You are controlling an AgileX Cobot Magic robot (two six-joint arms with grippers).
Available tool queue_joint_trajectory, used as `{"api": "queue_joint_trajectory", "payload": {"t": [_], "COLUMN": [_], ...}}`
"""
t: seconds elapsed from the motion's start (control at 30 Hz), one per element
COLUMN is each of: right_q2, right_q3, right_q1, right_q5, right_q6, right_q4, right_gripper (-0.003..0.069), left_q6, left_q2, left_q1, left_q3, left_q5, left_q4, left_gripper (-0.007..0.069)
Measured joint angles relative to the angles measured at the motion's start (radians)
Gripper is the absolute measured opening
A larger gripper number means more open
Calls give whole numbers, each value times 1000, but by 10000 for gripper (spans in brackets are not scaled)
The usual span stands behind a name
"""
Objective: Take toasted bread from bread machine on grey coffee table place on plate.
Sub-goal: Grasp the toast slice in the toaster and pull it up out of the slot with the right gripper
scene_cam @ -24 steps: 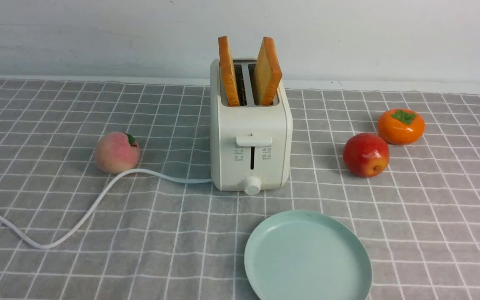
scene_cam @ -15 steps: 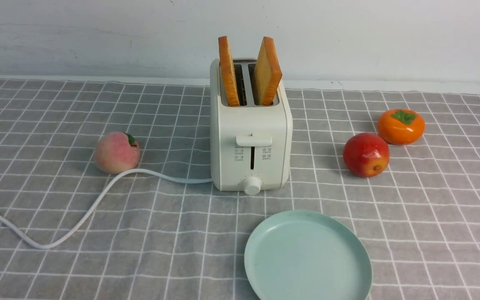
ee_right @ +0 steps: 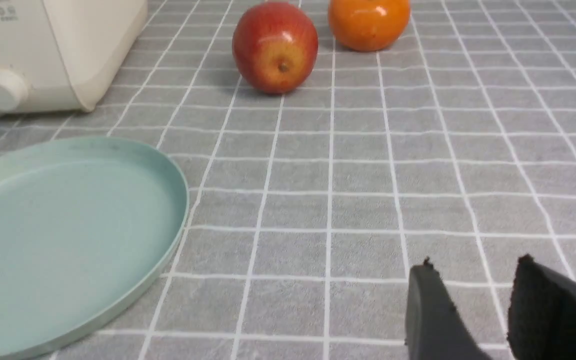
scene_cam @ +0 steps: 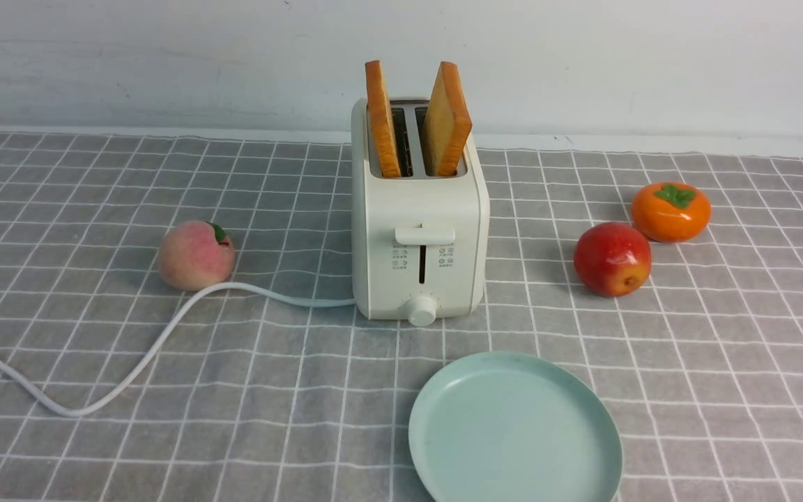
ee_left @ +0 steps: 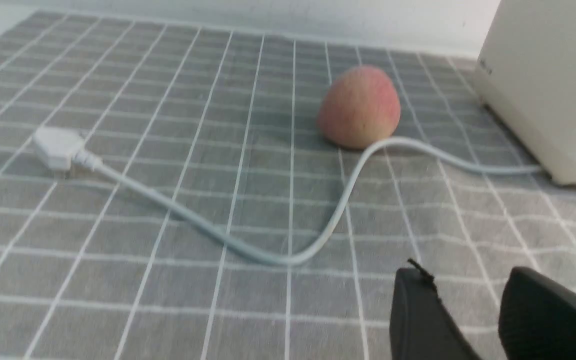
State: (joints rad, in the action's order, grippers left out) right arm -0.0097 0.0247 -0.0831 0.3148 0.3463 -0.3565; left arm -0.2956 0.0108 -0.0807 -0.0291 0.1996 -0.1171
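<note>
In the bread machine (scene_cam: 419,230), toasted bread (scene_cam: 447,118) stands upright; the plate (scene_cam: 513,432) lies before it; left gripper (ee_left: 465,274) and right gripper (ee_right: 475,265) jaws stand parted, empty.

**Both slices of toasted bread (scene_cam: 382,118) up in the bread machine (scene_cam: 415,230)**

Golden-tan faces, orange-brown crusts, one per slot, tops leaning slightly apart. Cream-white bread machine upright mid-way across the grey coffee table (scene_cam: 722,362), lever and knob facing front. Near its front, slightly right: pale mint-green plate (scene_cam: 513,432), flat on the checked cloth.
</note>
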Motion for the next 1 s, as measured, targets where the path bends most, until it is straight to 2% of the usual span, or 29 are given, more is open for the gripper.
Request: {"api": "queue_joint_trajectory", "payload": {"t": [0.17, 0.33, 0.6, 0.87, 1.0], "right_q2": [0, 0, 0, 0, 0], "right_q3": [0, 0, 0, 0, 0], "right_q1": [0, 0, 0, 0, 0], "right_q5": [-143, -223, -247, -210, -189], "right_q6": [0, 0, 0, 0, 0], "right_q4": [0, 0, -4, -99, -108], "right_gripper": [239, 239, 239, 239, 239], "left_q6": [0, 0, 0, 0, 0], "left_q2": [0, 0, 0, 0, 0], "left_q1": [0, 0, 0, 0, 0], "left_q3": [-1, -1, -1, -2, -2], "left_q5": [-139, -212, -210, -192, -192], "left_q4": [0, 0, 0, 0, 0], "left_gripper": [238, 238, 238, 238, 238]}}
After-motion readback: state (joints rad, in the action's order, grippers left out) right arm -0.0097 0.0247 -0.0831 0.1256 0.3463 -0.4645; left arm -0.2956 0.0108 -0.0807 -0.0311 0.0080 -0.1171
